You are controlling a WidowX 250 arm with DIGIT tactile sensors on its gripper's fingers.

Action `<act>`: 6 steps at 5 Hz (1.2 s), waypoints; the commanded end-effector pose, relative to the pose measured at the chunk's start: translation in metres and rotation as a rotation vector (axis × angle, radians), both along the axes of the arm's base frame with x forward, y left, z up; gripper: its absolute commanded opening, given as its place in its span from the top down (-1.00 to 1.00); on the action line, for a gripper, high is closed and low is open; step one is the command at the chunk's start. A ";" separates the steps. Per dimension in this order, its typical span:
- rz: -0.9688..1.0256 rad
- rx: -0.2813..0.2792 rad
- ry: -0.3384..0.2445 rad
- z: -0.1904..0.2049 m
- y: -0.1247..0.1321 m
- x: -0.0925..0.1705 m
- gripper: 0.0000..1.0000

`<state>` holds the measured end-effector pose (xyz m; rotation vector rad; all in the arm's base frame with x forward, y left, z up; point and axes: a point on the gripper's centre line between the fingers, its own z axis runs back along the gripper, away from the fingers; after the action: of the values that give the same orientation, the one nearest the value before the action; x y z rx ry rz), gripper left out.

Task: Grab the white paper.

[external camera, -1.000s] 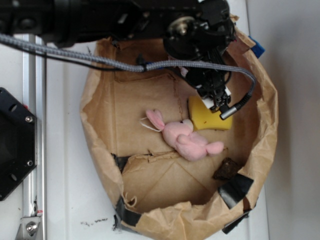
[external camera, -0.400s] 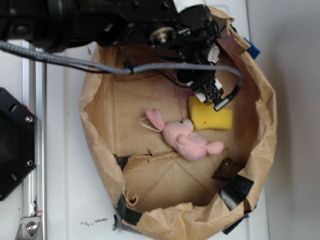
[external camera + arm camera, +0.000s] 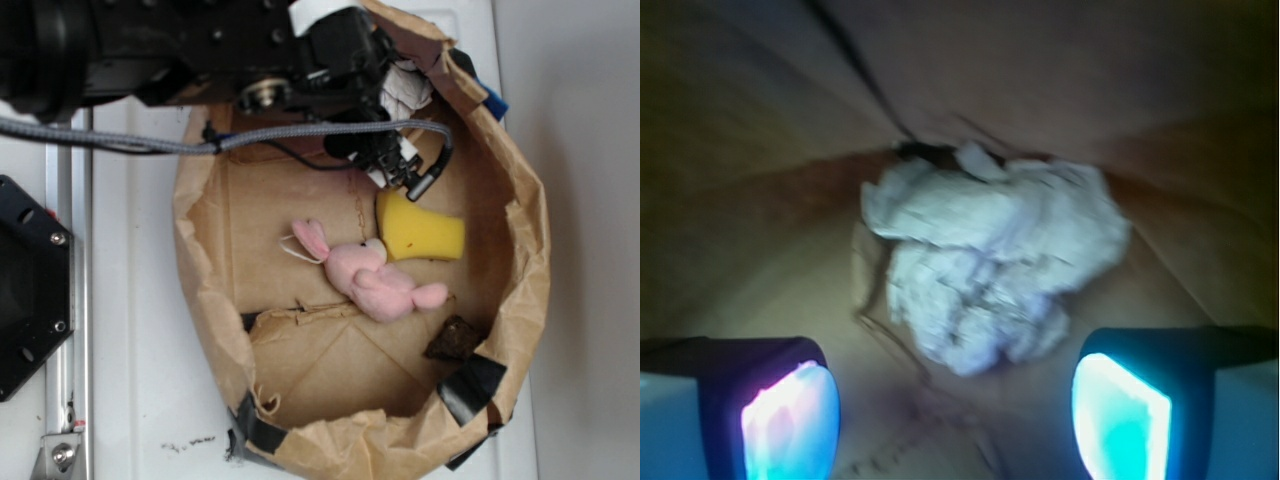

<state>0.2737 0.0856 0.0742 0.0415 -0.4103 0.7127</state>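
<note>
The white paper (image 3: pixel 990 262) is a crumpled off-white wad lying on the brown floor against the far wall, just ahead of my gripper (image 3: pixel 955 420). Both fingertips (image 3: pixel 790 425) glow at the bottom corners, wide apart, with nothing between them; the gripper is open. In the exterior view the gripper (image 3: pixel 392 158) hangs under the black arm at the top of the brown paper enclosure. Part of the white paper (image 3: pixel 408 92) peeks out beside the arm near the top right wall.
A yellow sponge (image 3: pixel 422 238) lies just below the gripper, with a pink plush bunny (image 3: pixel 372 280) beside it. A dark brown lump (image 3: pixel 455 340) sits at the lower right. The crumpled brown paper wall (image 3: pixel 200 290) rings everything. A grey cable (image 3: pixel 300 132) crosses the top.
The arm has moved up and to the left, off the yellow sponge toward the far wall. The white paper now shows beside it.
</note>
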 end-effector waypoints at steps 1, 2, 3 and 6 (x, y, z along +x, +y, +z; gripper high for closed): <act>0.028 0.021 -0.068 0.021 0.005 -0.003 -1.00; 0.029 0.028 -0.072 0.018 0.001 -0.009 -1.00; 0.028 0.035 -0.073 0.016 -0.001 -0.014 -1.00; 0.022 0.048 -0.030 0.000 -0.006 -0.006 -1.00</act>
<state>0.2630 0.0755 0.0558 0.0920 -0.4081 0.7333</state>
